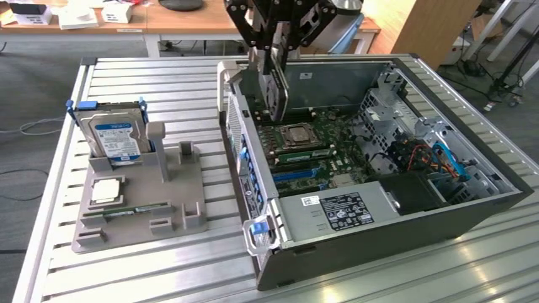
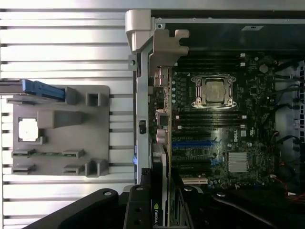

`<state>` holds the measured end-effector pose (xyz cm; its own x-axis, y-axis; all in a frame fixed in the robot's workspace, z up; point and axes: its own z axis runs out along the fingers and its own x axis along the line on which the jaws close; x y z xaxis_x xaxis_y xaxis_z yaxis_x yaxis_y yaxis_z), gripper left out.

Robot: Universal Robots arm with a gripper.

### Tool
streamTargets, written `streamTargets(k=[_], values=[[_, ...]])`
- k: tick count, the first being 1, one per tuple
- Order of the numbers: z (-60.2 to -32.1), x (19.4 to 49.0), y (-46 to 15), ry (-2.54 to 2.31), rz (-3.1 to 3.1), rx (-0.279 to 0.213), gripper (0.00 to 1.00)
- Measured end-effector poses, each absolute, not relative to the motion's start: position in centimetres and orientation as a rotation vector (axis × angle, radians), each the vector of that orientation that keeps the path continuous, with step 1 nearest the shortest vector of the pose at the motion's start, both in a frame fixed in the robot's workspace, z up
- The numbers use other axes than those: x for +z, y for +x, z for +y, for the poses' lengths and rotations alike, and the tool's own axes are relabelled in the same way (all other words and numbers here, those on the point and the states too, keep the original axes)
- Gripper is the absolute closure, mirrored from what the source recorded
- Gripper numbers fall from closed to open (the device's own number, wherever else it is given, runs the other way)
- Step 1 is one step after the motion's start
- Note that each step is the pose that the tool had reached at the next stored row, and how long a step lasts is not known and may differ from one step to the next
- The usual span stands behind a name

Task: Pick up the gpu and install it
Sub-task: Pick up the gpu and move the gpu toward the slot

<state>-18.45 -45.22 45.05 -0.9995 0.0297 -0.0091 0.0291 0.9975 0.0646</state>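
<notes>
Slatted aluminium table (image 1: 135, 82), office desks behind. My gripper (image 1: 276, 55) is clamped on the gpu (image 1: 274, 91): a thin dark slab, upright and edge-on, with a greyish metal bracket (image 2: 164, 50). It hangs top centre of the exterior frame, over the open computer case (image 1: 396, 240), just inside its left wall. Motherboard (image 1: 337, 142) and CPU socket (image 1: 296, 134) lie beneath. Hard drive (image 1: 116, 139) stands in the grey fixture (image 1: 181, 208), frame left.

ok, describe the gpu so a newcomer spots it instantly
Find the open computer case at the exterior view's right. Over its far corner, the gripper holds the gpu: a thin dark card hanging edge-on, unlike the boxy blue-labelled hard drive.
</notes>
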Motion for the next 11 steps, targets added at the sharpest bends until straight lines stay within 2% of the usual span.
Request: streamTargets(k=[11], values=[[-45.2, 45.0, -13.5, 0.046, 3.132, 0.108, 0.73]])
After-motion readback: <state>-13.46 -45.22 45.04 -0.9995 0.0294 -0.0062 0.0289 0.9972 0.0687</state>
